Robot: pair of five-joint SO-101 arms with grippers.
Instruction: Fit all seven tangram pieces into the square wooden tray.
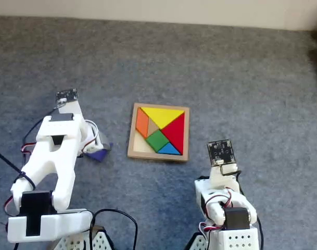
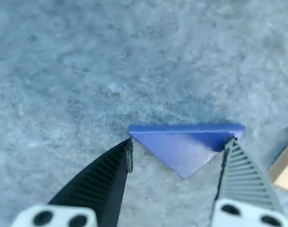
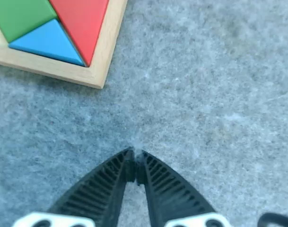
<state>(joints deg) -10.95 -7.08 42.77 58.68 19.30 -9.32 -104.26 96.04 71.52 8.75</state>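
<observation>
Left gripper (image 2: 178,142) open over dark blue triangle (image 2: 184,153), fingertips at both ends of long edge, over carpet (image 2: 87,56) just beside tray (image 1: 131,130). Six pieces seated, one corner bare. Right gripper (image 3: 135,160) closed, holding nothing. Seems last placement; next likely grip, carry, turn, lower into gap.

wooden tray (image 1: 187,130) 1 | triangles (image 1: 162,114) 5 | square (image 1: 157,139) 1 | parallelogram (image 1: 142,124) 1 | arms (image 1: 56,151) 2 | grippers (image 2: 178,149) 2

The high view looks steeply down on the tray (image 1: 131,133) from above the arms (image 1: 54,156). Both wrist views face down, close to the carpet (image 3: 205,94) beside the tray. All three share the tray (image 2: 284,170) (image 3: 54,71). The high and left wrist views share the triangle (image 1: 97,154) (image 2: 181,151).
</observation>
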